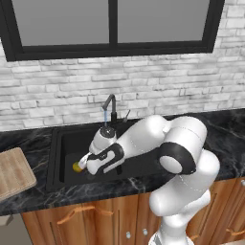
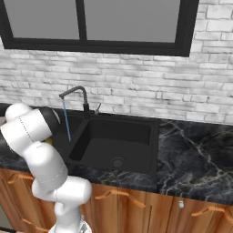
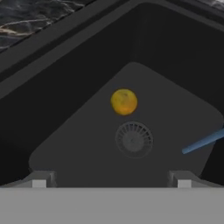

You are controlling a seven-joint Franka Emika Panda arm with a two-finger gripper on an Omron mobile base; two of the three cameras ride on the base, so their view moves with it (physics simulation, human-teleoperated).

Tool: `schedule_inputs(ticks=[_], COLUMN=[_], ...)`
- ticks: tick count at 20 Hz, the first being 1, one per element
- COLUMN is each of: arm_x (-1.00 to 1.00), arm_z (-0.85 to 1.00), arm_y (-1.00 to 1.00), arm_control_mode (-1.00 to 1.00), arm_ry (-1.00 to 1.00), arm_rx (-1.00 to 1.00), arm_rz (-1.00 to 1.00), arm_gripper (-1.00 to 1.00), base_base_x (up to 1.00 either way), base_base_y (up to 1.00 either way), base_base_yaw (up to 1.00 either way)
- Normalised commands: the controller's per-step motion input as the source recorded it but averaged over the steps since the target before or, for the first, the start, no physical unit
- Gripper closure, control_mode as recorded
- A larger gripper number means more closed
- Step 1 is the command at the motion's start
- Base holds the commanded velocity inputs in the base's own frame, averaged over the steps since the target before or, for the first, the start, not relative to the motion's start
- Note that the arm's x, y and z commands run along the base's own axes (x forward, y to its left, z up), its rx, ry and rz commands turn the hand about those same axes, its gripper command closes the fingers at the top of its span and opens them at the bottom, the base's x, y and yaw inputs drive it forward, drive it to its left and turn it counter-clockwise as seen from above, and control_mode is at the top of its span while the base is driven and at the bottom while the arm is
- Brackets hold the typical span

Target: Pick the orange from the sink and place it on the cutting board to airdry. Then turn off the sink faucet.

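A black marble bench (image 1: 225,129) with wood cabinet fronts runs below a white brick wall (image 1: 57,91) and a dark-framed window (image 1: 112,26). The wide black double-basin sink (image 2: 113,141) holds the small yellow-orange fruit (image 3: 124,101) just beside a round metal drain (image 3: 134,139). The tool (image 3: 111,180) hangs released above the fruit. No writing is legible. The light tan wooden cutting board (image 1: 14,172) is cut off at the left edge. The slim dark faucet (image 2: 75,98) runs a blue stream (image 2: 67,120).
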Motion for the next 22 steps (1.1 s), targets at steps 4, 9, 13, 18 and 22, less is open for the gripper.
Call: schedule_inputs(ticks=[4,9,13,18,22], arm_x=[0.10,0.11,0.17,0.15,0.16], arm_z=[-0.17,-0.05,-0.06,-0.24,-0.32], arm_y=[0.14,0.18,0.14,0.11,0.18], arm_control_mode=[-1.00,-1.00,-1.00,-1.00,-1.00], arm_ry=[0.00,0.00,0.00,0.02,0.03], arm_rx=[-0.03,-0.02,-0.01,-0.01,-0.02], arm_rz=[0.00,-0.02,-0.04,-0.04,-0.04], arm_gripper=[-1.00,-1.00,-1.00,-1.00,-1.00], base_base_x=[0.00,0.00,0.00,0.00,0.00], base_base_y=[0.00,0.00,0.00,0.00,0.00], base_base_yaw=[0.00,0.00,0.00,0.00,0.00])
